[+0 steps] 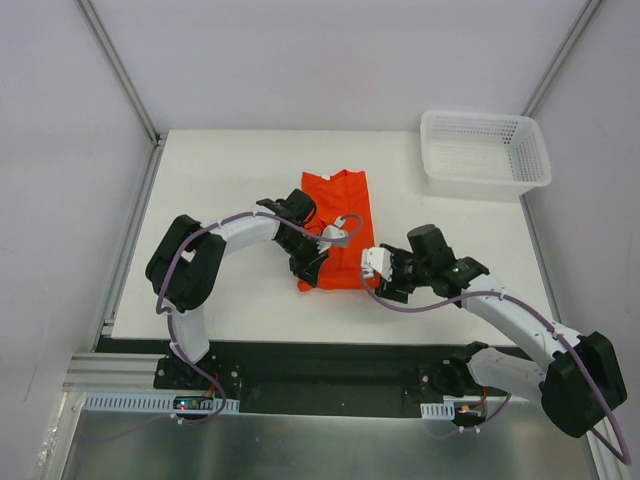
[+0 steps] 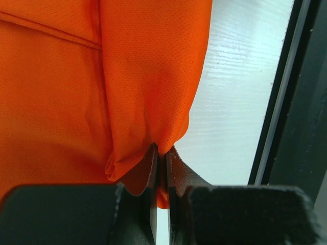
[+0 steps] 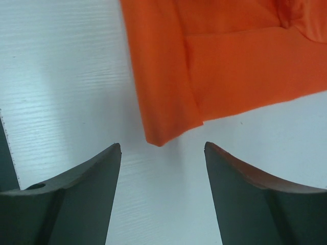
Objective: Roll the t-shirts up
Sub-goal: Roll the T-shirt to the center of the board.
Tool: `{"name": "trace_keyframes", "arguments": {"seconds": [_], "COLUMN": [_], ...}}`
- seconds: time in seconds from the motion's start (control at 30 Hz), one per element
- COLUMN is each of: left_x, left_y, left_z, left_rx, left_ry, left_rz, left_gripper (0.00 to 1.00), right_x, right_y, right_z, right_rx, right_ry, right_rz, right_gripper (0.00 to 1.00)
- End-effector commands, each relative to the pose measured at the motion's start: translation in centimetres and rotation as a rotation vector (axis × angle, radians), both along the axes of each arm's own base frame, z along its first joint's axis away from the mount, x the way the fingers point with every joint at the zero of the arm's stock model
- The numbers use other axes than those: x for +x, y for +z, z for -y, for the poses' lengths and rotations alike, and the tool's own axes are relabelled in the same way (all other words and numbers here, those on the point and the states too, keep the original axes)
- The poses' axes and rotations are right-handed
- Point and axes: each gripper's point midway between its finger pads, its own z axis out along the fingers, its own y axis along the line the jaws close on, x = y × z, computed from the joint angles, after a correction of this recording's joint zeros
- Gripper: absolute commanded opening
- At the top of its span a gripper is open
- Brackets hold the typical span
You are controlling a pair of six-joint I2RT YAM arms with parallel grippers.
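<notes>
Top external view: folded orange t-shirt (image 1: pixel 335 225) lies centred on the tabletop (image 1: pixel 220 200). Left wrist view: left pincer (image 2: pixel 162 153) is clamped tight on a bunched near corner. Right wrist view: right pincer (image 3: pixel 162 145) gapes wide, holding nothing, just short of the other corner; best to grip there level before rolling.

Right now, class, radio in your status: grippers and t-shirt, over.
Left gripper shut on t-shirt edge. Right gripper open, poised at its near corner. White basket far right, not in the way.

Orange t-shirt (image 2: pixel 51 102) of fine-pored matt cloth, white table (image 3: pixel 61 76) faintly wood-grained, basket (image 1: pixel 480 186) of plastic mesh
</notes>
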Motion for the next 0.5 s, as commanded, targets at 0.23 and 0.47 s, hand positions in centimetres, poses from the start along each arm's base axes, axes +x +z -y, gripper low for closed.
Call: {"name": "trace_keyframes", "arguments": {"seconds": [0.23,0.47], "left_x": [0.1,-0.1], "left_y": [1.9,2.0], "left_z": [0.5,0.5], "left_rx": [-0.063,-0.07], "left_ry": [0.059,0.053], "left_rz": [-0.122,-0.126], "left_gripper": [0.0,0.0], "right_x": [-0.2,1.6], "right_y": [-0.9,-2.8], "right_z": [-4.5,-5.9], "right_rx": [-0.021,-0.061], "right_ry": [0.193,0.122], "right_rz": [0.091,0.038], "right_gripper": [0.7,0.69]}}
